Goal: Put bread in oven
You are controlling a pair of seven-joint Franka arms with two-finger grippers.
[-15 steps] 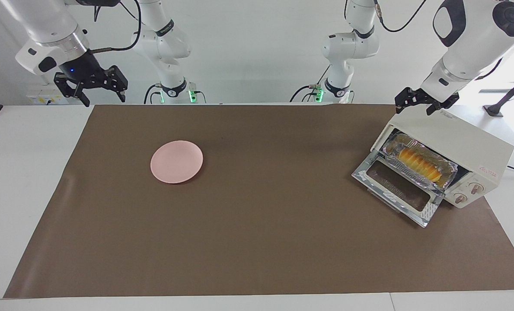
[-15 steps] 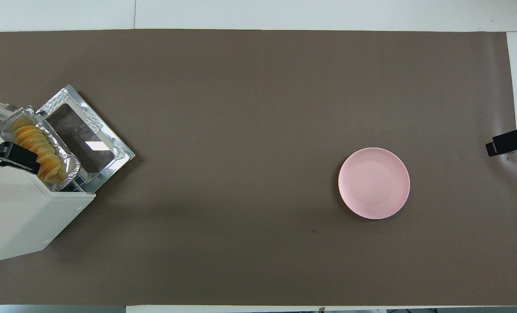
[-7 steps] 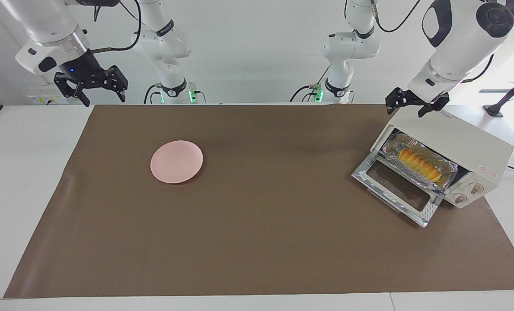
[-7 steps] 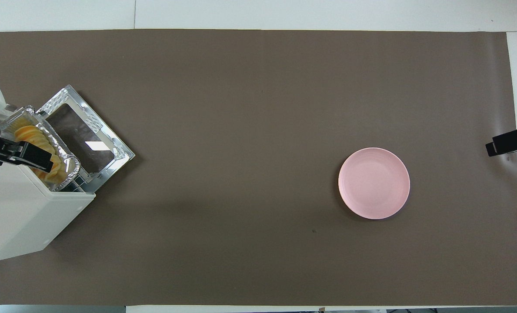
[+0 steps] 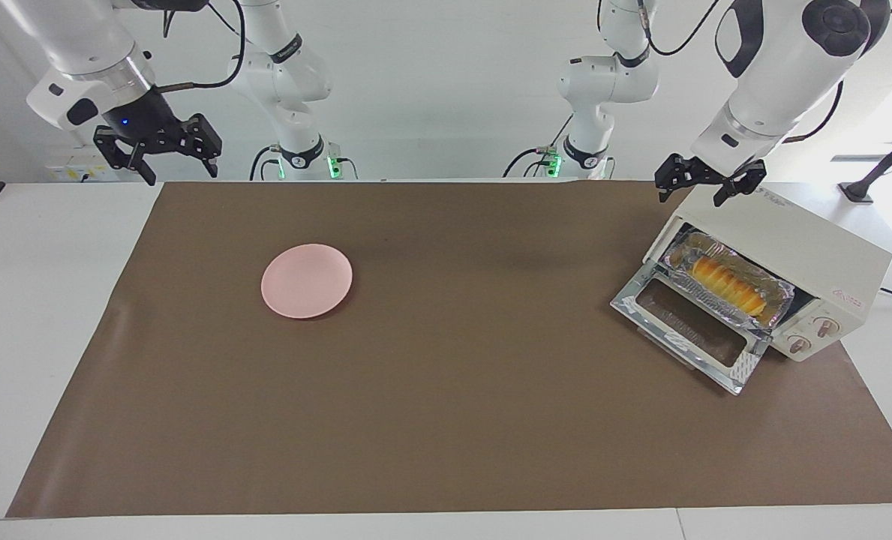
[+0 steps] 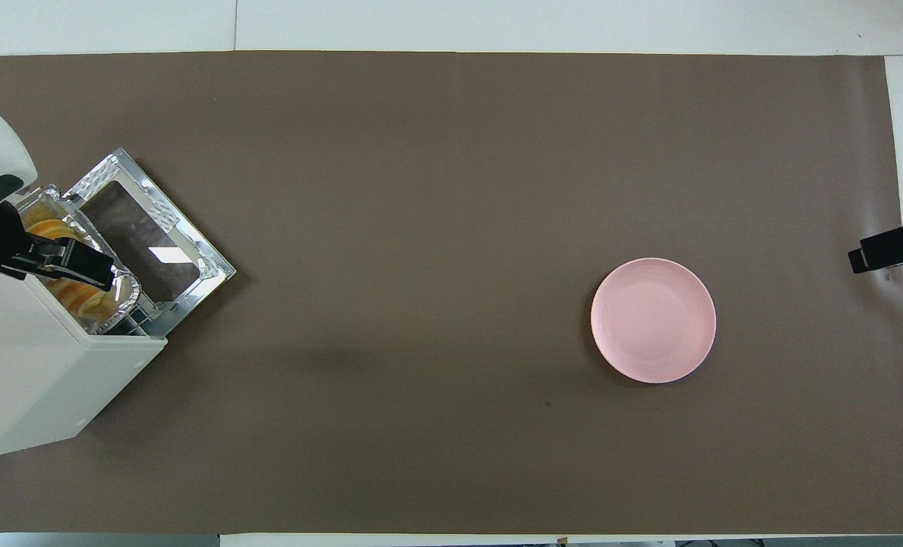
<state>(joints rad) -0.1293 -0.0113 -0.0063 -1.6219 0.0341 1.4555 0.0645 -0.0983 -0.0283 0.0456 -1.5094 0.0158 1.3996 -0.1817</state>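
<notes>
At the right of the facing view the bread (image 5: 725, 283) lies in a foil tray (image 5: 779, 289) on the rack in the mouth of the oven (image 5: 806, 244), the door (image 5: 689, 334) dropped open. The left gripper (image 5: 704, 181) hangs over the oven's top corner, fingers spread and empty. The door probably needs closing: best swing clear of the roof, then lift its outer edge evenly without jolting the tray. The right gripper (image 5: 162, 150) waits at upper left, likewise released, well away from the pink plate (image 5: 307, 280).
</notes>
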